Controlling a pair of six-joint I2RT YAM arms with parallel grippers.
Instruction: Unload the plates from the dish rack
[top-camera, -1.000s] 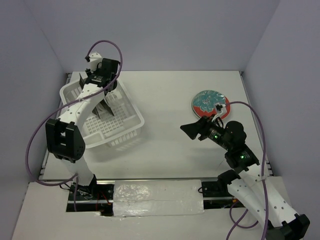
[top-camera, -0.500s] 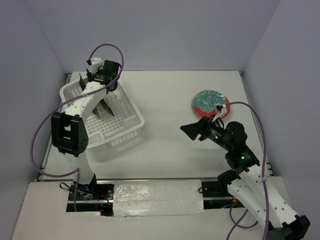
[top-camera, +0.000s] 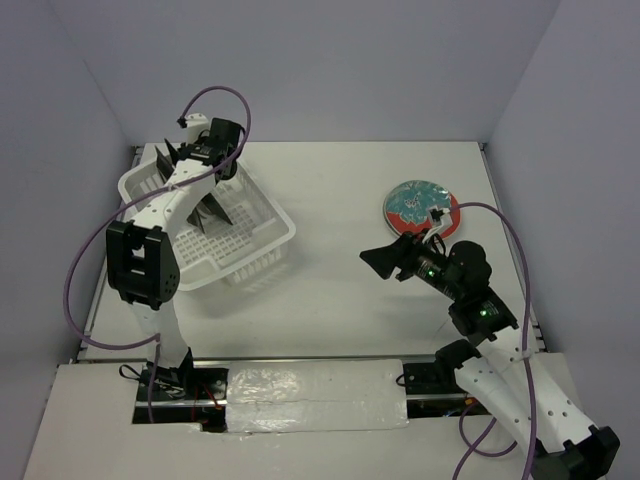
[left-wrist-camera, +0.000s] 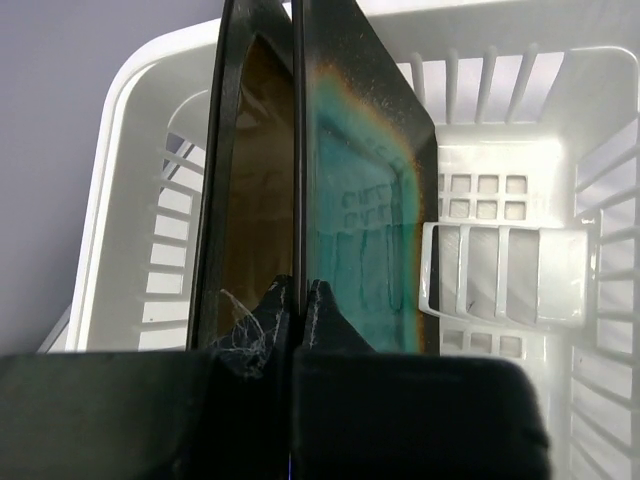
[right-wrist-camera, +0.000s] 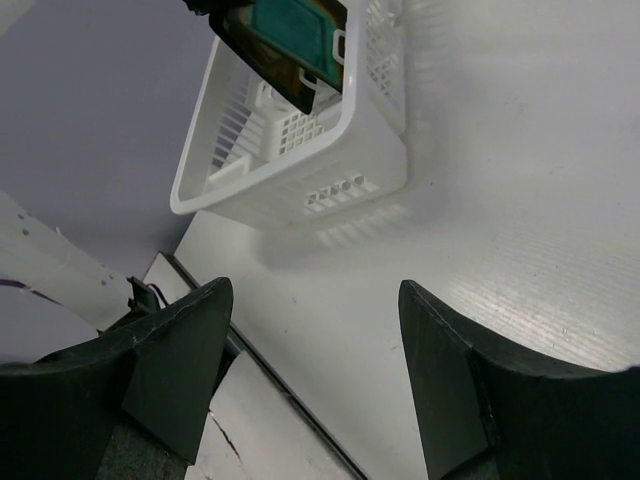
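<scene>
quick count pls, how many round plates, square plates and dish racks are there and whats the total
round plates: 1, the red floral plate
square plates: 2, the teal-centred plate and the amber-centred plate, both standing in the dish rack
dish racks: 1
total: 4

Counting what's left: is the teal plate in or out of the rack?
In: the teal plate stands on edge inside the dish rack.

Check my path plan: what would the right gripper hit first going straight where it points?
The right gripper would probably meet the dish rack; depth is unclear, so maybe the left arm over it.
</scene>
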